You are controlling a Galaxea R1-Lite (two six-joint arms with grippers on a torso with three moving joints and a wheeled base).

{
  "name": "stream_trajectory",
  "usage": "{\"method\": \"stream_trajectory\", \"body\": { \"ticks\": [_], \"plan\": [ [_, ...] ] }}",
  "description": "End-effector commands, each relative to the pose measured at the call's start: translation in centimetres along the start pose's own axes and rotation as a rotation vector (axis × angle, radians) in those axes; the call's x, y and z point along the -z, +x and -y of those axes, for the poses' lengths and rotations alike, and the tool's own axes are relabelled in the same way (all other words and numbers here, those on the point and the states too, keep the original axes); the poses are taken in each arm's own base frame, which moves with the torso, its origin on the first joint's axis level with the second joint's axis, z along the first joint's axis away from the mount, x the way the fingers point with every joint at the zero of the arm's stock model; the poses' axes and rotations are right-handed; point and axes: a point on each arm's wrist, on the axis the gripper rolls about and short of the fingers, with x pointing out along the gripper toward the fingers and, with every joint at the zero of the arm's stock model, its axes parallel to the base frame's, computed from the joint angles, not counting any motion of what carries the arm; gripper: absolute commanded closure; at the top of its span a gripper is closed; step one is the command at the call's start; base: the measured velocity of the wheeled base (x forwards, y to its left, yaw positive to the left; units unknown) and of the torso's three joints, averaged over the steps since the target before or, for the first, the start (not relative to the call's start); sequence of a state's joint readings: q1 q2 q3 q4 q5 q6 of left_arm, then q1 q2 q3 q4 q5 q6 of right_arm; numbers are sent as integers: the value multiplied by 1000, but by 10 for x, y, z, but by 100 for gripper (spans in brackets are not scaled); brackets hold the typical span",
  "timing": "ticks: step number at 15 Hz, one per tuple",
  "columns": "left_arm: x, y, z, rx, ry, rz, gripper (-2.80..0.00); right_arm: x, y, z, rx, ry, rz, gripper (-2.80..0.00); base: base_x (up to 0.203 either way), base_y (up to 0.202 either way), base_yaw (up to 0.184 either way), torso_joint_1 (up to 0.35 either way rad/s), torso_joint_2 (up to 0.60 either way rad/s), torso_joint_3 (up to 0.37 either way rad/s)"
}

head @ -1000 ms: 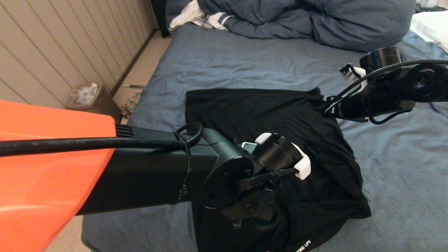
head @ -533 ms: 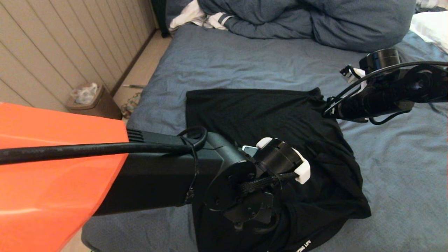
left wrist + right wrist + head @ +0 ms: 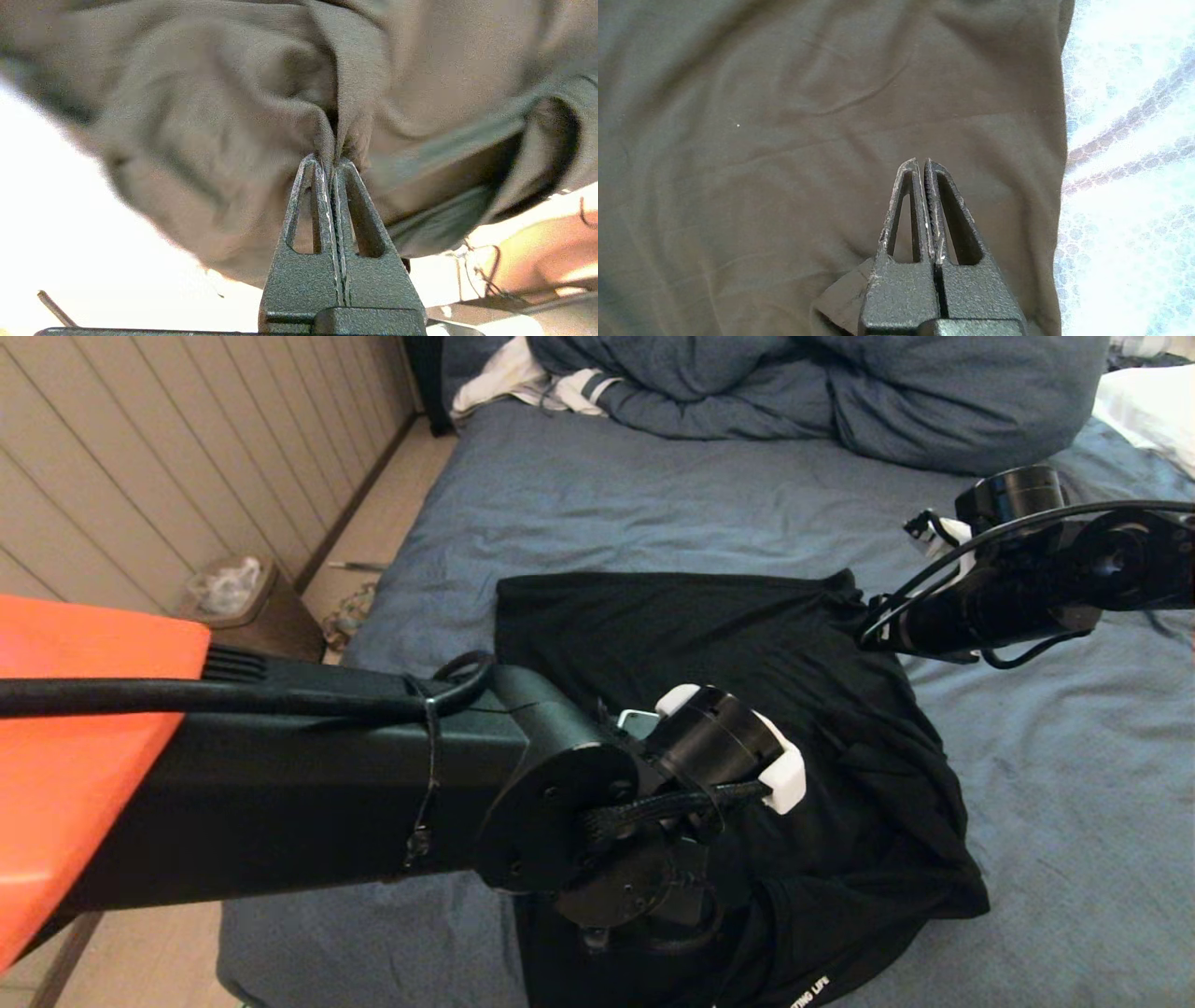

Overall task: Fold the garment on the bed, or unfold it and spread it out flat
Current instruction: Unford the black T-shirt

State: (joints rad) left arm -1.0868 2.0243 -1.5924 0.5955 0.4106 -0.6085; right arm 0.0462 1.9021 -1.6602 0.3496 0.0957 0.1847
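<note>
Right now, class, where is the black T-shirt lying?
In the head view, the black T-shirt lies on the near part of the bed, between the left gripper, which pinches its fabric, and the right gripper.

Rumpled black garment (image 3: 747,644) on bed (image 3: 579,504)

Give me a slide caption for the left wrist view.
Left gripper shut on a pinched fold of the black T-shirt.

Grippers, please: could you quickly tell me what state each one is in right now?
Left gripper: shut on the garment, pinching a fold.
Right gripper: shut, over the garment, a grip not visible.
</note>
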Motion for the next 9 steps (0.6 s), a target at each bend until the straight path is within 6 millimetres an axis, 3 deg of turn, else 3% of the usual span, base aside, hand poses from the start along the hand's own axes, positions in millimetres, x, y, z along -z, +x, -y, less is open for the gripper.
{"method": "stream_trajectory", "body": {
  "ticks": [1,4,6,9],
  "plan": [
    [-1,-19,-14,-15,-22,35,0,0,0,0,-1,1,-3,0,0,0,0,0,0,0],
    [-4,-50,-50,-45,-78,89,0,0,0,0,0,1,-2,0,0,0,0,0,0,0],
    [-3,-63,-88,-99,-139,101,0,0,-1,0,-1,1,1,0,0,0,0,0,0,0],
    [12,-76,-133,-173,-201,94,0,0,-1,0,-1,1,1,0,0,0,0,0,0,0]
  ]
}}
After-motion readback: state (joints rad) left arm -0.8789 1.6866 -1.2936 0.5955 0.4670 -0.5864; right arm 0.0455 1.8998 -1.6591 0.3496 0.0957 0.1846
